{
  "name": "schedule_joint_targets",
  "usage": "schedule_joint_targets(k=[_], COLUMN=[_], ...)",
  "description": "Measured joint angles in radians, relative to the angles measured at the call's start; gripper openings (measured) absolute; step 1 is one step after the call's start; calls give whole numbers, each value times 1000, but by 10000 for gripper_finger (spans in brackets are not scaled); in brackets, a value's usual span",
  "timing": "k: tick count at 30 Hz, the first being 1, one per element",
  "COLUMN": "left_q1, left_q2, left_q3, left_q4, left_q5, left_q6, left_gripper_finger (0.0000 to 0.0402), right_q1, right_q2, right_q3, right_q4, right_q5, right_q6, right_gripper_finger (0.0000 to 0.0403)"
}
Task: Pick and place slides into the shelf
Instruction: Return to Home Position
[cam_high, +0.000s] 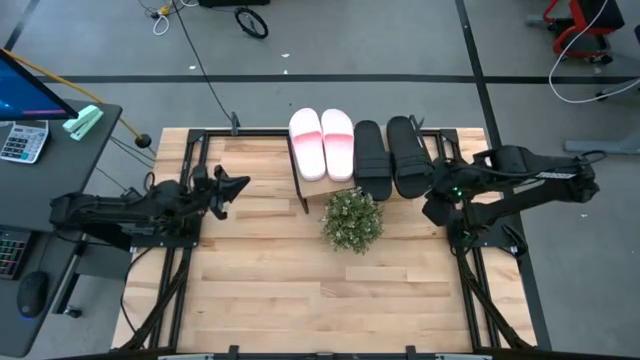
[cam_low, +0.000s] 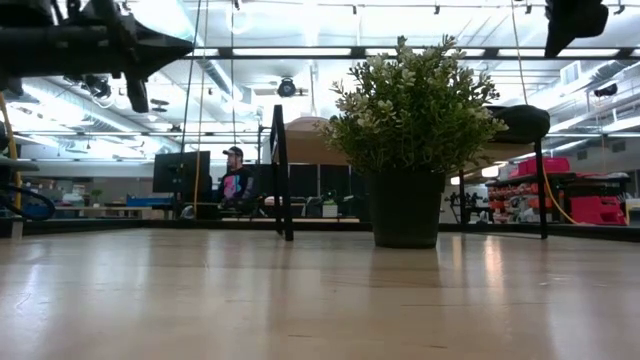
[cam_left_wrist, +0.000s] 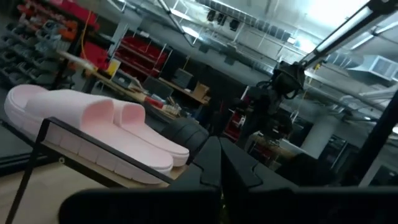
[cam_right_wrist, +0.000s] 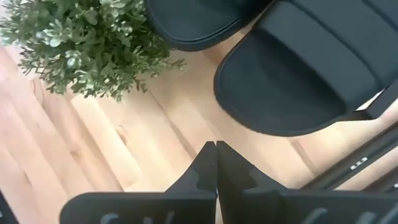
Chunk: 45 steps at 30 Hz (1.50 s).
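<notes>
The table (cam_high: 300, 290) is pale wood, smooth and a bit shiny. The shelf (cam_high: 320, 190) has a light wood top and thin black metal legs. The pink slides (cam_high: 322, 143) look smooth and matt, like foam. The black slides (cam_high: 390, 157) are matt too.

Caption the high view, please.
Pink slides and black slides lined up on the shelf; left gripper and right gripper shut, empty.

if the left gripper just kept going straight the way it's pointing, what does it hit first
Probably nothing on the shelf: in the high view the left gripper, shut, aims towards the right arm's side. It's high enough to pass over the shelf and slides.
</notes>
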Motion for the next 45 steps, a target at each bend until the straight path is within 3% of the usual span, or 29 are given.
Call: schedule_joint_targets(k=[12,18,22,26,38,45], left_q1=[-31,-32,-38,-38,-38,-37], left_q2=[-236,-338,-383,-392,-355,-282], left_q3=[-62,-62,-62,-62,-61,-62], left_q4=[-141,-341,-455,-557,-574,-578], left_q5=[-15,74,80,82,102,104], left_q6=[57,-2,-23,-70,-147,-191], left_gripper_finger=[1,1,1,1,1,20], right_q1=[69,90,102,124,230,315], right_q2=[-15,-15,-34,-85,-284,-426], right_q3=[0,0,-4,-57,-365,-534], right_q4=[-5,-48,-77,-67,101,209], right_q5=[-10,-10,14,52,67,154], right_q6=[146,148,181,244,357,375], right_gripper_finger=[0,0,0,0,0,0])
